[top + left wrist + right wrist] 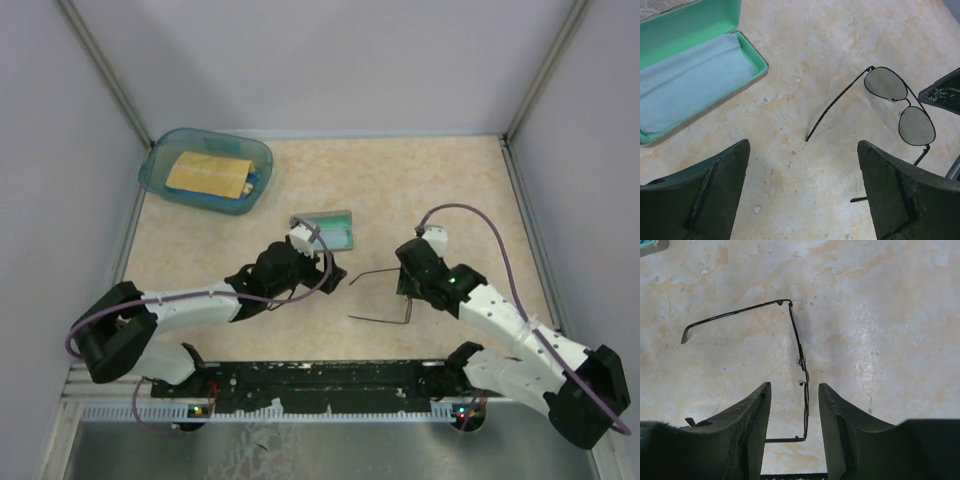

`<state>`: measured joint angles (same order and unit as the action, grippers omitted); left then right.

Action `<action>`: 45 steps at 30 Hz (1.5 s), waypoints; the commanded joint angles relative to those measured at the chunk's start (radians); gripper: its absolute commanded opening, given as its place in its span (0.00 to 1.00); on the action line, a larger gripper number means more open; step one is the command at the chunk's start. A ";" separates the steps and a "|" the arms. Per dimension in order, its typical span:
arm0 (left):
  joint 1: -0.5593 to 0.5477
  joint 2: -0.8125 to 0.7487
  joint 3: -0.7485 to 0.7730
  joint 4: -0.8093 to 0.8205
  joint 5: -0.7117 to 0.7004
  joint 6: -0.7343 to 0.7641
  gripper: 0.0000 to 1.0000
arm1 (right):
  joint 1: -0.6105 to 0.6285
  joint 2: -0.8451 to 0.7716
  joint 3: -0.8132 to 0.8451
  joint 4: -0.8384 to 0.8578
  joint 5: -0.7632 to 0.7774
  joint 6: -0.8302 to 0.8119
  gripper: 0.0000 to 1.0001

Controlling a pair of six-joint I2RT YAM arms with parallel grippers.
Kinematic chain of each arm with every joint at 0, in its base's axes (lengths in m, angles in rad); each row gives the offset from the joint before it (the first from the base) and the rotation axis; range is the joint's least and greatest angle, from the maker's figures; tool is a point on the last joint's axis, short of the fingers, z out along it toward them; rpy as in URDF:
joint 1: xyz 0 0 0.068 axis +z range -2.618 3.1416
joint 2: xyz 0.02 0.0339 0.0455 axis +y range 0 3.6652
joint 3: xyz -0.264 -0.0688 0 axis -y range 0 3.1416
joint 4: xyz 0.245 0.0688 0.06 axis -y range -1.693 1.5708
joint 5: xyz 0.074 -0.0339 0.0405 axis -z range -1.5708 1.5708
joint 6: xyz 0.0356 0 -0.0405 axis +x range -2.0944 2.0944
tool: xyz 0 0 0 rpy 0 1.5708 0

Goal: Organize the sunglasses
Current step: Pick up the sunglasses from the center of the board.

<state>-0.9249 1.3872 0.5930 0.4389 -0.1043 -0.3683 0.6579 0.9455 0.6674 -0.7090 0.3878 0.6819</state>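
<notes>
The sunglasses [372, 320], thin dark wire frames with lightly tinted lenses [885, 84], stand on the table with both temple arms unfolded and pointing left. My right gripper [408, 290] is down over their front. In the right wrist view the front frame [799, 347] runs edge-on between the two fingers, nearer the right one, with a gap on both sides of the right gripper [795, 386]. My left gripper [804, 147] hovers wide open over bare table, left of the glasses and holding nothing. The grey case [325, 228] lies open, a light blue cloth [690, 80] in its teal lining.
A teal plastic bin [205, 170] holding a yellow-brown packet sits at the back left. Grey walls close in the table on the left, right and back. A finger [942, 95] of the right gripper shows at the right edge of the left wrist view.
</notes>
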 commanded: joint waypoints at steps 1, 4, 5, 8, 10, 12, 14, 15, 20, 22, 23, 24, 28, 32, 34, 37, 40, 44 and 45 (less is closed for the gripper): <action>-0.003 0.017 0.030 0.045 0.017 0.019 0.94 | -0.009 0.031 0.004 -0.002 0.030 0.027 0.43; -0.004 0.027 0.040 0.047 0.021 0.025 0.94 | -0.019 0.044 -0.003 0.001 0.022 0.036 0.41; -0.005 0.029 0.043 0.047 0.023 0.027 0.94 | -0.026 0.048 -0.006 0.004 0.018 0.036 0.40; -0.004 0.035 0.041 0.072 0.025 0.035 0.94 | -0.047 0.058 -0.019 0.017 0.009 0.036 0.38; -0.004 0.033 0.034 0.087 0.021 0.042 0.94 | -0.061 0.060 -0.028 0.030 0.001 0.033 0.37; -0.004 0.030 0.030 0.097 0.021 0.046 0.94 | -0.078 0.067 -0.039 0.046 -0.019 0.024 0.36; -0.004 0.027 0.028 0.099 0.017 0.049 0.94 | -0.082 0.072 -0.049 0.061 -0.033 0.021 0.36; -0.004 0.027 0.027 0.100 0.014 0.050 0.94 | -0.082 0.075 -0.048 0.060 -0.036 0.020 0.36; -0.004 0.028 0.023 0.113 0.011 0.052 0.94 | -0.086 0.077 -0.048 0.059 -0.036 0.018 0.33; -0.004 0.030 0.023 0.113 0.011 0.051 0.94 | -0.087 0.080 -0.047 0.060 -0.036 0.015 0.33; -0.004 0.030 0.022 0.113 0.011 0.051 0.94 | -0.088 0.083 -0.046 0.061 -0.037 0.016 0.32; -0.004 0.030 0.022 0.113 0.011 0.051 0.95 | -0.089 0.085 -0.047 0.062 -0.038 0.013 0.31; -0.004 0.026 0.018 0.114 0.008 0.051 0.94 | -0.100 0.087 -0.047 0.068 -0.040 0.009 0.28; -0.003 0.029 0.017 0.118 0.007 0.052 0.94 | -0.105 0.087 -0.047 0.072 -0.043 0.004 0.26; -0.004 0.031 0.018 0.119 0.007 0.052 0.94 | -0.107 0.089 -0.048 0.074 -0.044 0.003 0.23; -0.004 0.033 0.019 0.121 0.009 0.052 0.94 | -0.108 0.093 -0.048 0.077 -0.045 0.001 0.22; -0.004 0.035 0.019 0.123 0.007 0.051 0.94 | -0.107 0.093 -0.049 0.079 -0.047 -0.002 0.19; -0.004 0.035 0.019 0.123 0.007 0.052 0.94 | -0.107 0.093 -0.048 0.079 -0.048 -0.004 0.15; -0.004 0.035 0.017 0.123 0.006 0.051 0.94 | -0.109 0.094 -0.048 0.080 -0.049 -0.004 0.14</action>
<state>-0.9249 1.4158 0.6075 0.5182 -0.0948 -0.3317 0.5640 1.0374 0.6132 -0.6571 0.3328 0.6823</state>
